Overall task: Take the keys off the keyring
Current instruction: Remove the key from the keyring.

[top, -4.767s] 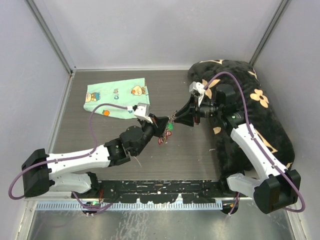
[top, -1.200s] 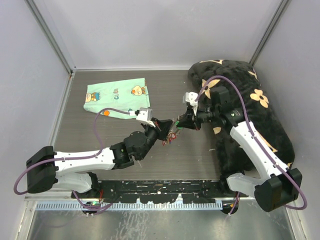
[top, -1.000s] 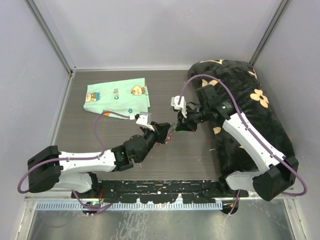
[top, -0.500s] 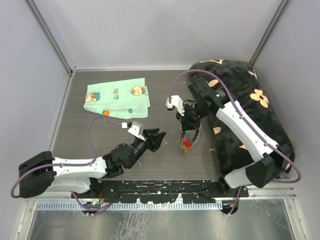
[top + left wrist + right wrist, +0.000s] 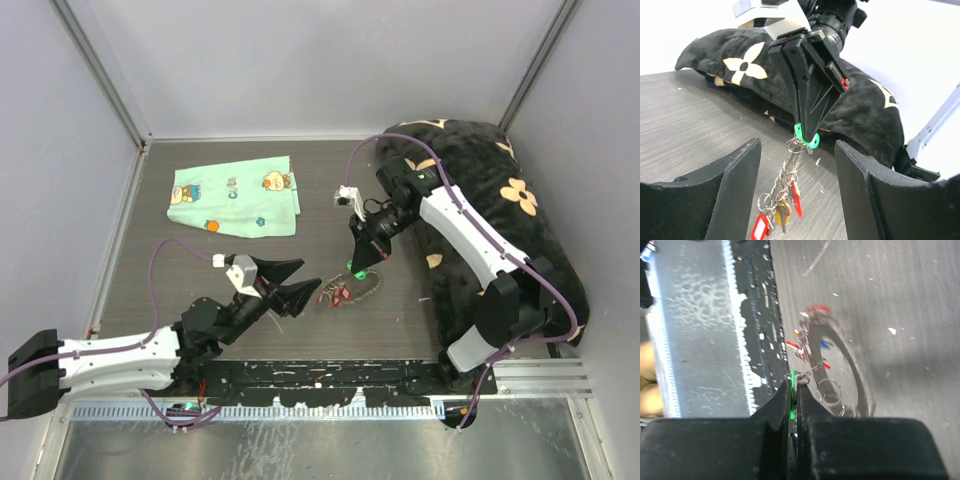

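1. The green-headed key (image 5: 807,140): pinched between the fingertips of the right gripper (image 5: 807,132).
2. The keyring (image 5: 368,291): thin silver loop trailing from that key, below the gripper.
3. The other keys (image 5: 776,216): red- and orange-headed, bunched at its lower end above the bench (image 5: 690,115).

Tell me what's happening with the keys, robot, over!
Left pincer open, empty. Right pincer shut on green key. Keyring dangles below it, other keys on it, hanging above table. Black cushion beside, not blocking.
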Controlling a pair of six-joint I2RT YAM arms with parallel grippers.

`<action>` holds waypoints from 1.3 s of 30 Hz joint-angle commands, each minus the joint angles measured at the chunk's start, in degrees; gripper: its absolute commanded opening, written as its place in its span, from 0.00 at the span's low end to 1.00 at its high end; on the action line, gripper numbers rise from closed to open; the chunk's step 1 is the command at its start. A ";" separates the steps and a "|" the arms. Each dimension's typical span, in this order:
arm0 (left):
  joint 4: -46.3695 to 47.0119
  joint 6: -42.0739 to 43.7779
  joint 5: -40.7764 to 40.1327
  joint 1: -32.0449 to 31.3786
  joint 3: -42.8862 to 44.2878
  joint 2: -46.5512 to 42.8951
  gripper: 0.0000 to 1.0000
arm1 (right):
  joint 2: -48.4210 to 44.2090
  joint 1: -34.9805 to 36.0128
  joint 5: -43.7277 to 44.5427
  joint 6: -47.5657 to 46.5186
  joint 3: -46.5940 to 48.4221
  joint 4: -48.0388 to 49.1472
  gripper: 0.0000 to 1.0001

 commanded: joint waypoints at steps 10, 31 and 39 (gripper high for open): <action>-20.43 -14.82 3.19 0.48 10.20 -4.88 0.61 | -3.75 -8.47 -34.75 37.54 -18.00 30.75 0.01; -57.76 -13.26 -3.52 0.48 36.59 9.98 0.58 | -12.98 -10.52 -25.32 105.49 -39.47 88.39 0.01; -72.47 4.26 -7.05 -1.25 51.35 18.72 0.64 | -10.33 -10.50 -24.73 114.39 -35.01 80.70 0.01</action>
